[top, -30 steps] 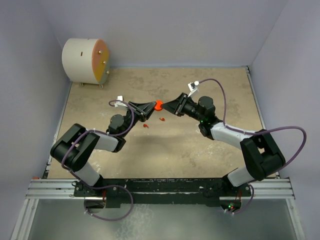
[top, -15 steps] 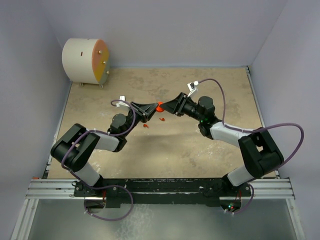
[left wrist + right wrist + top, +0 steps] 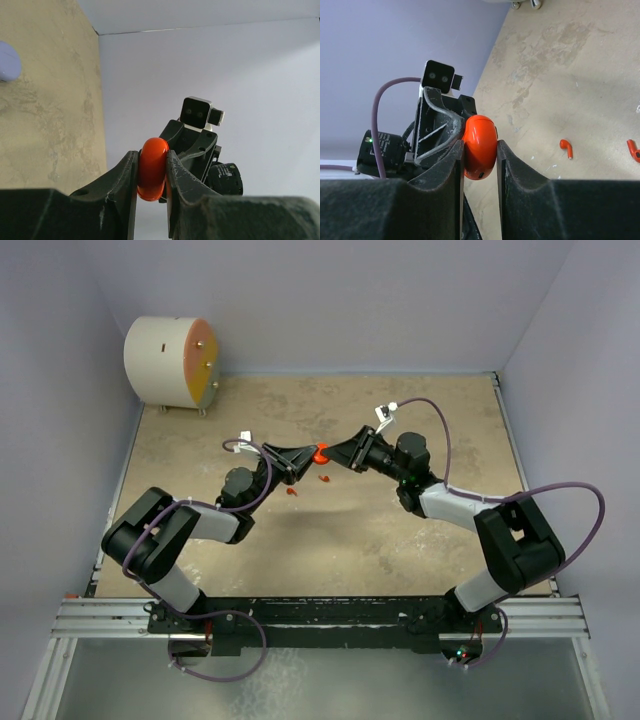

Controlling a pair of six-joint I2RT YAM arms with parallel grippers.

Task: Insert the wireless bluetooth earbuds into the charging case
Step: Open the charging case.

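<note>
- Barely anything shifting since a second ago: left gripper and right gripper are still clamping the red case between them, off the table.
- Two red earbuds are lying loose below, not yet inserted.
- Opening step, I'm judging: one side holding steady, the other just as steady, the red case still shut.

Robotics lab enclosure, plain lavender walls, stone-patterned tabletop, aluminium mounting rail

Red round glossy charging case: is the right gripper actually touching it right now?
Touching. Right wrist view: the right gripper's fingers press flush against both sides of the red round glossy charging case, no gap.
</note>
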